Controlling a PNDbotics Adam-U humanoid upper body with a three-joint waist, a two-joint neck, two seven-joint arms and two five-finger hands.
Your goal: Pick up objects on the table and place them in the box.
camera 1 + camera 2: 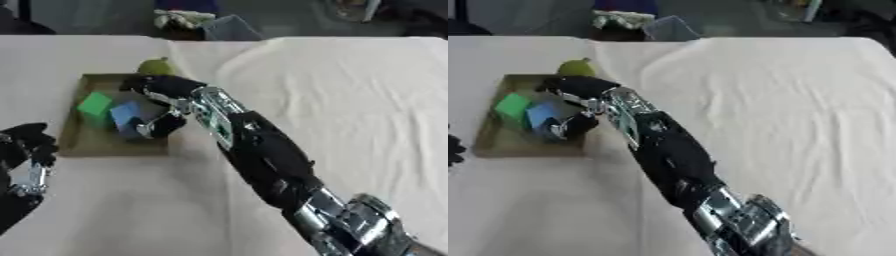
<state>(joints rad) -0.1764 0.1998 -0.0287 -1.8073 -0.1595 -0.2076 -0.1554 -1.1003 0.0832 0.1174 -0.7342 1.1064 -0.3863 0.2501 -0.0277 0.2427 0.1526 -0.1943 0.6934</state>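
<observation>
Right arm comes in from lower right, reaching diagonally across the white cloth [780,100] to the shallow cardboard box [487,142] at left. Right hand [579,107] is over the box's right side, fingers open beside a blue block [540,115]. Green block [512,106] sits just left of the blue one, inside the box. Green pear-like fruit [576,67] at the box's far edge.

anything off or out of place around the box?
One thing: the green pear-like fruit sits at the box's far rim, seemingly on the edge or just outside, while the green block and blue block lie inside. The right robot hand reaches over the box. Nothing spilled or damaged.
</observation>
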